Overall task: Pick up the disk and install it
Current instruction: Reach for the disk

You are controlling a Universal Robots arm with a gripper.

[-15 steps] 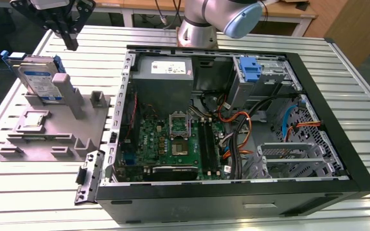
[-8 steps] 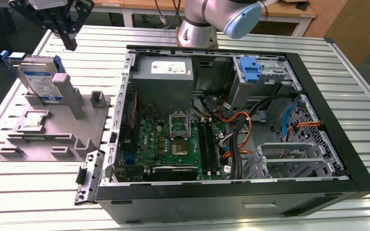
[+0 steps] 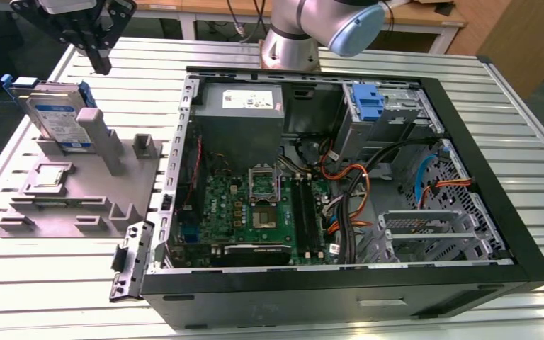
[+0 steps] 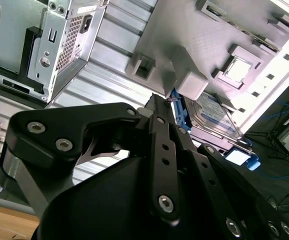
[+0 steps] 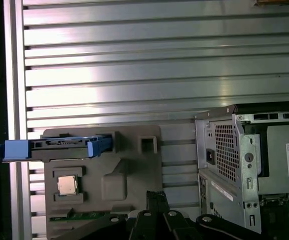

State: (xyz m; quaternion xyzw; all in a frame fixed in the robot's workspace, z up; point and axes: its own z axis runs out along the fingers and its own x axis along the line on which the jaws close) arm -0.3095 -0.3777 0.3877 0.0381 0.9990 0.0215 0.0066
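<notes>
Slatted aluminium profiles form the surface (image 3: pixel 178 53), which carries two items: an open computer case (image 3: pixel 348 294) and a grey fixture (image 3: pixel 83 184).

1. Computer case. It lies on its side with the side panel removed, on the exterior view's right. Inside are a green motherboard (image 3: pixel 244 212), a grey power supply (image 3: pixel 244 113), a blue bracket (image 3: pixel 371 103) in the upper bay and a bare metal drive cage (image 3: pixel 423 230) near the front.

2. Fixture. It sits just beside the case, on the exterior view's left. A square processor chip (image 3: pixel 50 177) lies flat in a recess on it.

3. Disk. The disk (image 3: pixel 57 117) stands on edge in a slot at the far end of the fixture, leaning against a grey post. Its blue-and-white label faces the exterior camera and its blue rails (image 3: pixel 8 81) project past the edge. In the first wrist view the disk (image 5: pixel 64 145) appears edge-on; in the second wrist view its label face (image 4: pixel 209 112) shows beyond the fingertips.

4. End effector. The end effector (image 3: pixel 102 65) hangs from the arm (image 3: pixel 319 28) above the far corner of the surface, near the disk but apart from it. In both wrist views the black fingers (image 5: pixel 152 197) are pressed together, with nothing gripped between them.
</notes>
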